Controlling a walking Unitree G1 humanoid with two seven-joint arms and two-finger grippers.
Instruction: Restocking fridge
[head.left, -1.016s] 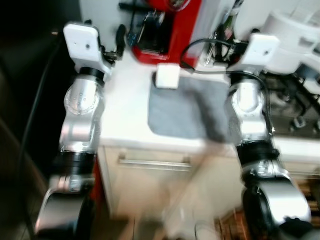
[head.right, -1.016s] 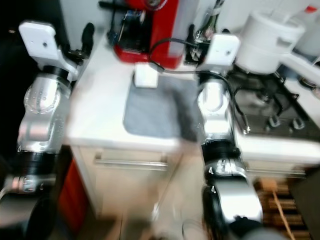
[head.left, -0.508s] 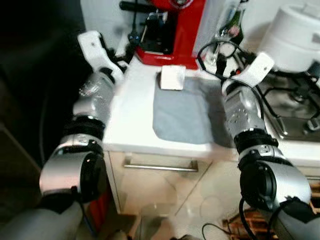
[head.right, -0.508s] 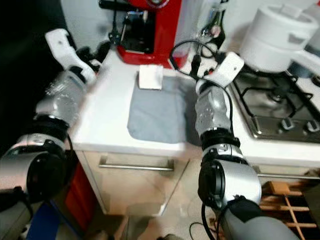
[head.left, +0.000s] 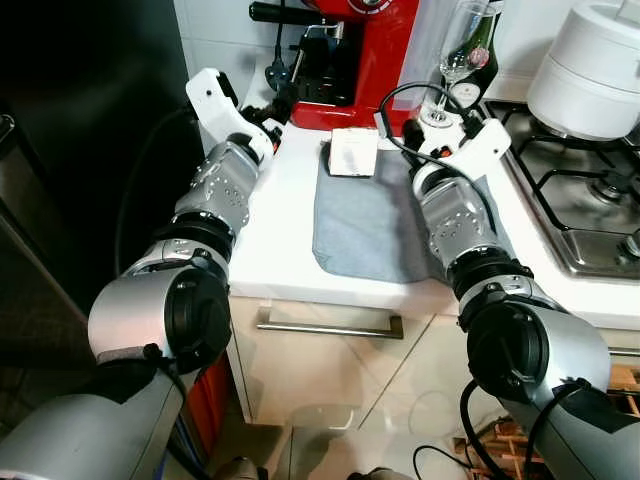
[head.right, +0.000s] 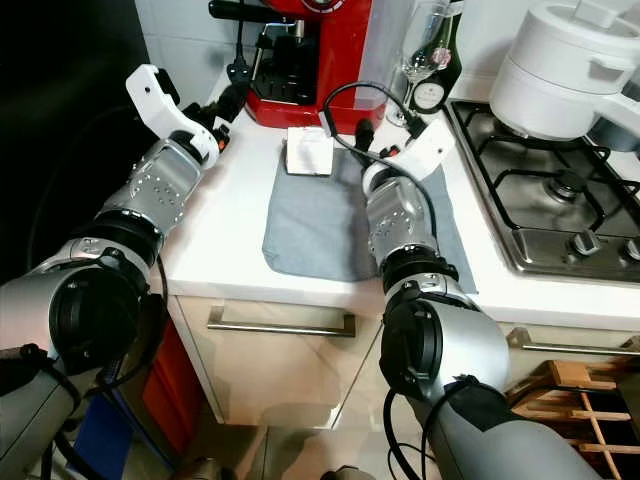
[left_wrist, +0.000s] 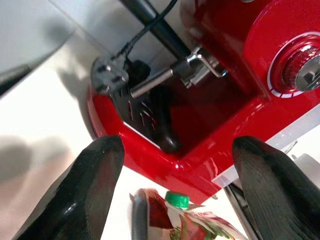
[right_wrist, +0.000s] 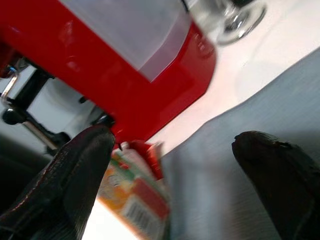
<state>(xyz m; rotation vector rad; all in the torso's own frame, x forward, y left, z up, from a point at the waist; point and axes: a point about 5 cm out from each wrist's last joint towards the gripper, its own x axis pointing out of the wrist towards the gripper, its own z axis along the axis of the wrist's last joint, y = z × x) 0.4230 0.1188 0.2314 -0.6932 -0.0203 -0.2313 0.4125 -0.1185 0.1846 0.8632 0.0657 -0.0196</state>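
Note:
A small white carton (head.left: 354, 152) with a green cap lies on a grey cloth (head.left: 375, 215), just in front of a red coffee machine (head.left: 355, 50). My left gripper (head.left: 272, 105) reaches over the white counter to the carton's left and stands open; its wrist view shows the capped carton (left_wrist: 185, 217) between and beyond the spread fingers (left_wrist: 90, 185). On the carton's right, my right gripper (head.left: 408, 128) hovers low over the cloth, also open, with the carton (right_wrist: 132, 192) ahead of its fingers (right_wrist: 75, 175). Neither gripper touches the carton.
A wine glass (head.left: 455, 60) and a dark bottle (head.left: 482, 45) stand right of the machine, close to my right wrist. A gas hob (head.left: 570, 200) with a white pot (head.left: 590, 65) lies further right. A tall dark surface (head.left: 80, 150) borders the counter's left. A drawer handle (head.left: 330, 322) runs below.
The view has steadied and shifted. Both arms have stretched forward over the counter, bringing the grippers down beside the carton in front of the coffee machine.

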